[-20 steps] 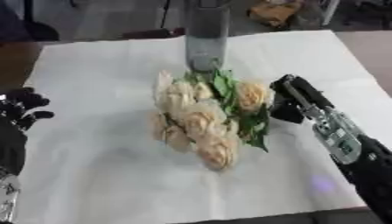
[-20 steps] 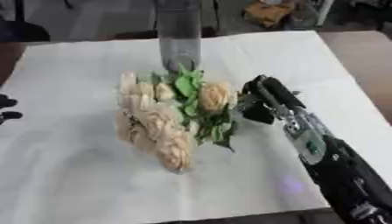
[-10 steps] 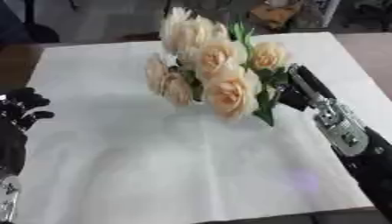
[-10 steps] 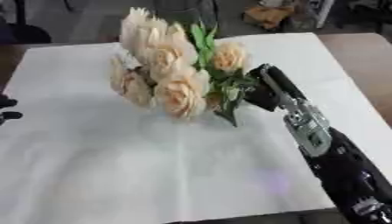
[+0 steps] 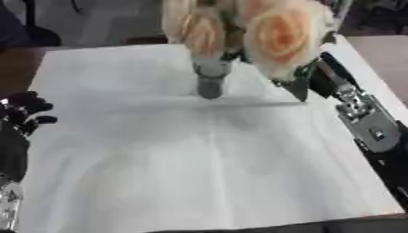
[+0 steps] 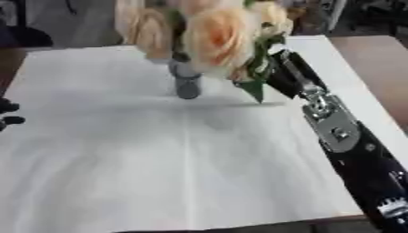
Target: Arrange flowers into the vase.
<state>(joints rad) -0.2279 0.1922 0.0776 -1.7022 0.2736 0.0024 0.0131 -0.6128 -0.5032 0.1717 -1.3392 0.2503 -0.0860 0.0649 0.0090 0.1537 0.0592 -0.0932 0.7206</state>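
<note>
so the right hand (image 6: pixel 279 75) is holding the bunch of flowers (image 5: pixel 275 34) up in the air over the far part of the table (image 5: pixel 199 173), toward its far right corner; the blooms fill the top of the view, cream and peach, with green leaves (image 6: pixel 255 88) hanging off the underside; the fingers are buried behind the leaves so I honestly can't tell how they're curled, but the bunch is clearly carried there and nothing else holds it up

the vase (image 5: pixel 209 78) stands upright on the white cloth near the far edge, grey and narrow, right under the left side of the bunch; can't say whether any of the stems are in it

handling guess: the bunch is light but top-heavy, big soft heads on thin stems, so it'll flop if tipped; petals bruise and shed easily, so take it at the stems below the leaves, never the heads; the vase looks slim and tippy, a sideways nudge from the stems could knock it over

left hand (image 5: pixel 24 113) sits idle at the table's left edge, fingers curled around nothing
</note>
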